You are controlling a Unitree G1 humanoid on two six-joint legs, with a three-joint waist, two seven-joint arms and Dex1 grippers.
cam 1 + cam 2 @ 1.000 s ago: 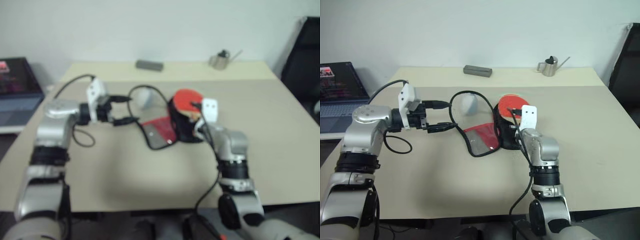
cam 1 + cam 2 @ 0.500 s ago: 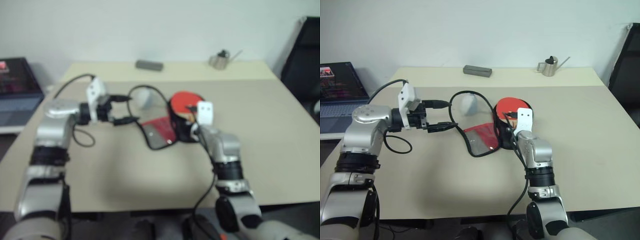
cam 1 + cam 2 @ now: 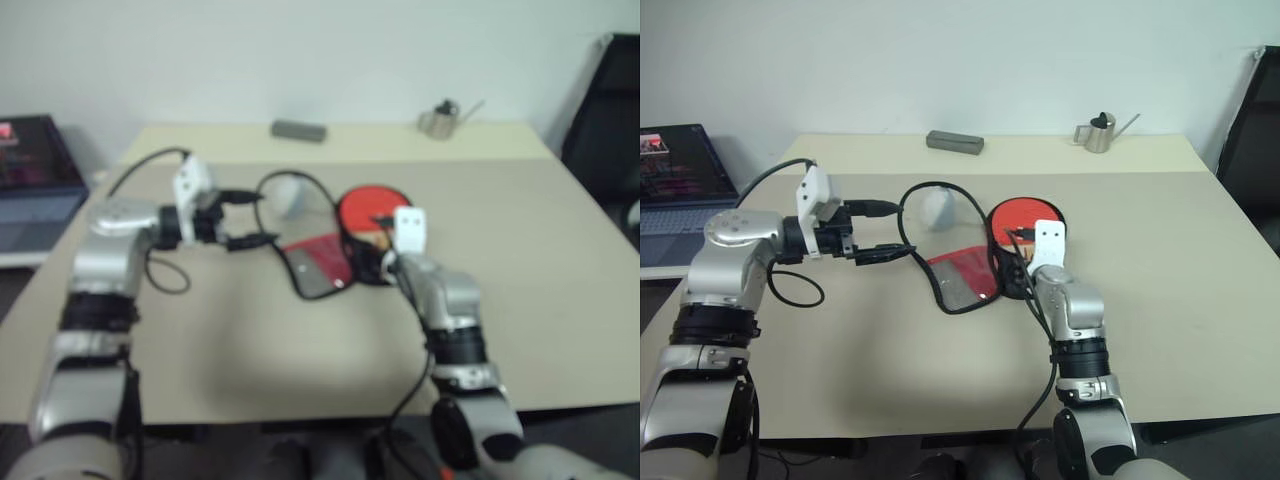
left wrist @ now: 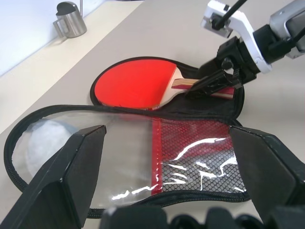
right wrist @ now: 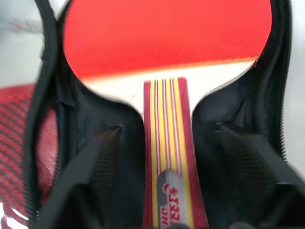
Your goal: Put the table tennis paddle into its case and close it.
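paddle [image 4: 136, 86] lying in open case [image 3: 1002, 268], handle pointing back between right gripper [image 5: 167, 131] jaws, spread & apart from it. left gripper [image 3: 878, 231] spread too, nearer flap.

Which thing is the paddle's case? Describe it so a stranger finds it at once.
Start at the beige table and go to its middle, just ahead of the right hand. There the case lies unzipped: a black-lined half holding the red table tennis paddle, and a flap of red mesh and clear plastic folded out beside it. Nothing else there has black zip trim.
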